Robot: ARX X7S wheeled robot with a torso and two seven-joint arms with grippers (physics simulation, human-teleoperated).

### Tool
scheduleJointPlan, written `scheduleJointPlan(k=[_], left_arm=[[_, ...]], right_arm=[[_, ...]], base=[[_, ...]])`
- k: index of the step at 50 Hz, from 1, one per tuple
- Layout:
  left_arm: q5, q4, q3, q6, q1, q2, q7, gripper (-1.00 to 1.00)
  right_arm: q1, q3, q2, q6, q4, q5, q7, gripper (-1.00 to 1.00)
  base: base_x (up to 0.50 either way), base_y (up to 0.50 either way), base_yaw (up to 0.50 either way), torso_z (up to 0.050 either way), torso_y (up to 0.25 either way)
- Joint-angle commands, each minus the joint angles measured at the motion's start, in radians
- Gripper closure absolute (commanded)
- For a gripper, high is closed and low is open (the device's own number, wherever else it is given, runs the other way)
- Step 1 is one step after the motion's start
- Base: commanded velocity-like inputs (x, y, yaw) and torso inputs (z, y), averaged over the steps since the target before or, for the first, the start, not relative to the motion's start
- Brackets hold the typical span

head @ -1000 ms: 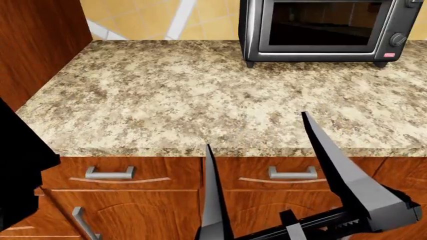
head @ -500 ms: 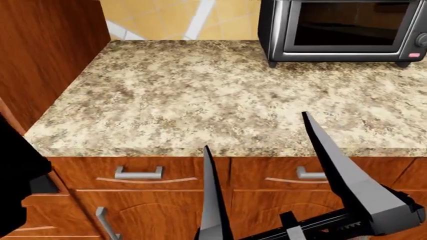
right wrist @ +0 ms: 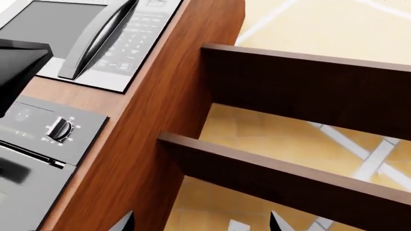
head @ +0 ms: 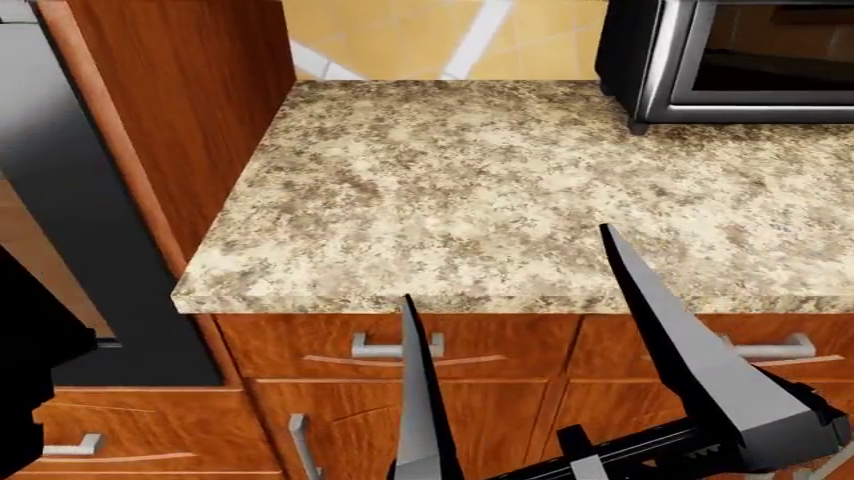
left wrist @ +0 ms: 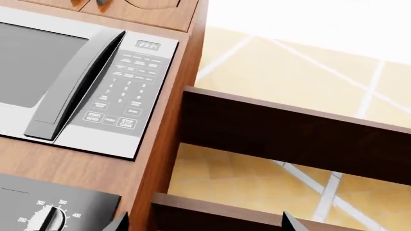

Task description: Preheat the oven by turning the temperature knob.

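Observation:
The oven's black control panel (left wrist: 51, 207) is set in a tall wooden cabinet, below a built-in microwave (left wrist: 77, 82). The silver-grey temperature knob (left wrist: 48, 219) sits on its dial with white marks at the edge of the left wrist view. It also shows in the right wrist view (right wrist: 61, 129), above the oven door handle. In the head view the oven (head: 67, 200) is a black strip at far left. My left gripper (left wrist: 205, 224) is open and empty, off to the side of the knob. My right gripper (right wrist: 202, 222) is open and empty; in the head view (head: 505, 262) it hangs before the counter edge.
A granite countertop (head: 507, 190) with drawers below fills the head view. A silver-and-black toaster oven (head: 734, 60) stands at its back right. Dark wooden shelves (right wrist: 308, 91) jut from the tiled wall beside the tall cabinet (head: 187, 120). My black left arm (head: 34, 370) is at far left.
The head view has swung left: the countertop and toaster oven slid right, and the tall cabinet with the black oven edge came into view. The right gripper keeps its place in the view.

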Motion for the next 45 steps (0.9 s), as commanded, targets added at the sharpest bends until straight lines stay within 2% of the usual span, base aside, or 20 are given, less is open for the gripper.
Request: scheduleJointPlan(k=[1,45], left_arm=[[0.005,0.0,0.032,0.003,-0.028,-0.002,-0.007,-1.0],[0.006,0.0,0.044,0.007,-0.035,-0.004,-0.007,-1.0]], right_arm=[[0.001,0.0,0.0,-0.002,0.0,0.0,-0.004,-1.0],[0.002,0.005,0.0,-0.018,0.0,0.015,0.006,-1.0]], base=[[0.0,0.5,0.0,0.0,0.0],[0.0,0.49,0.0,0.0,0.0]])
